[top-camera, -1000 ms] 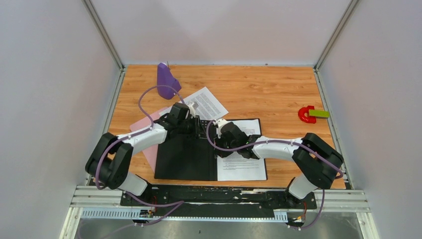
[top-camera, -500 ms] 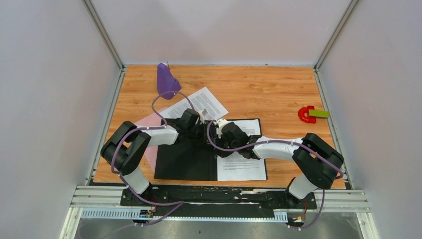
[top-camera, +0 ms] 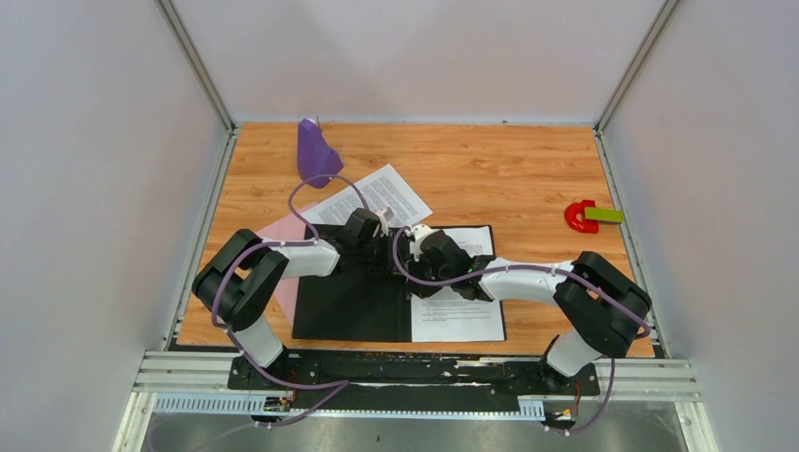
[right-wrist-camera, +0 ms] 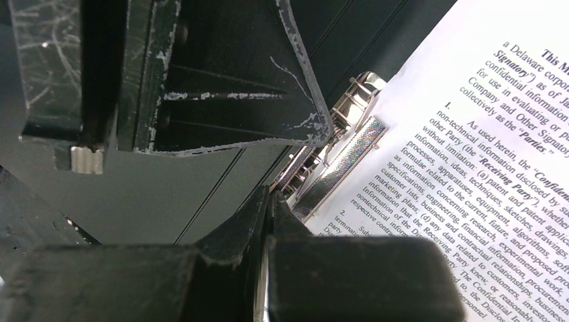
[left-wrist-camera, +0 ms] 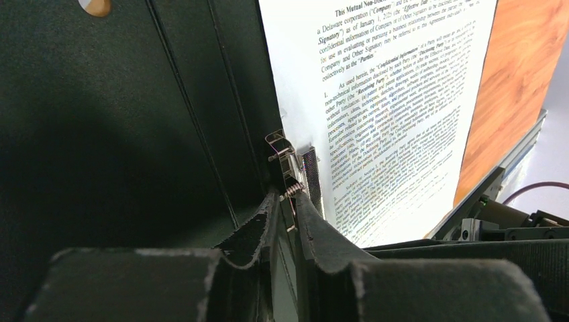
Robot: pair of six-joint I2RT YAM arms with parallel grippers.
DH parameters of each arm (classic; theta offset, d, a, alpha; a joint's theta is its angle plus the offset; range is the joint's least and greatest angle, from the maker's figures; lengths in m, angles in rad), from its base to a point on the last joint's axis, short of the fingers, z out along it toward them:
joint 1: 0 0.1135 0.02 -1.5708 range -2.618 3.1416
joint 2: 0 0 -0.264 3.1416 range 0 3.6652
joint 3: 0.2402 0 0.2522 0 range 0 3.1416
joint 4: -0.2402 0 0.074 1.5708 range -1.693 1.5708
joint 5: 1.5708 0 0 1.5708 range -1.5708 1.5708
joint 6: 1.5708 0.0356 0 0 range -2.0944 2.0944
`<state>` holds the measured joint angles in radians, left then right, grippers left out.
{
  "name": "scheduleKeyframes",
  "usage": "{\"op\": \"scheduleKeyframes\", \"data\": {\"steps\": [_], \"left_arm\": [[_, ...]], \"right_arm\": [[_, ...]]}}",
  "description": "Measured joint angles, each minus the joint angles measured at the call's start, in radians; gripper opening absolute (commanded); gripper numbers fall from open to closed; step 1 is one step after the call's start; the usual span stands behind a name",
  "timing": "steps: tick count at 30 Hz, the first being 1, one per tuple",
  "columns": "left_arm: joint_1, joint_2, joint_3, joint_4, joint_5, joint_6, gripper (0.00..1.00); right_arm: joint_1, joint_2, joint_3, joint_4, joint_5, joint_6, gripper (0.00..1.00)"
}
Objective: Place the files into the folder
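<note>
Wooden tabletop [top-camera: 528, 169], folder [top-camera: 349, 301] open mid-frame, my left claw [left-wrist-camera: 285, 201] and right claw [right-wrist-camera: 270, 194] both pinching its metal clip [right-wrist-camera: 342, 151]

One sheet [top-camera: 459, 318] in open folder [top-camera: 347, 303]

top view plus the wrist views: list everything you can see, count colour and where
folder: 1, open, black inside, near centre of the table
paper sheets: 2, white with black print; one in the folder's right half, one on the table behind the folder
clip: 1, silver metal, at the folder's spine
pink board: 1, partly under the folder's left edge
purple object: 1, far left
red horseshoe piece: 1, right side
green block: 1, touching the red piece
table: 1, wood brown
left arm, right arm: white and black, reaching to the spine
left tool, right tool: black, each shut on the clip
</note>
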<state>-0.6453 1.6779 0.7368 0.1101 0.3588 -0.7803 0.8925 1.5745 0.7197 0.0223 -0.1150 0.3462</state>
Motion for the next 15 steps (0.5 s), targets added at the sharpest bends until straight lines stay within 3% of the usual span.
{"op": "scheduleKeyframes", "data": {"steps": [8,15], "left_arm": [[-0.011,-0.001,0.010,-0.018,-0.024,0.000,0.03],[-0.013,0.002,0.018,-0.021,-0.079,0.006,0.00]], "right_arm": [[-0.010,-0.019,0.000,-0.007,-0.016,0.001,0.02],[-0.042,-0.023,0.000,-0.097,-0.002,-0.003,0.03]]}}
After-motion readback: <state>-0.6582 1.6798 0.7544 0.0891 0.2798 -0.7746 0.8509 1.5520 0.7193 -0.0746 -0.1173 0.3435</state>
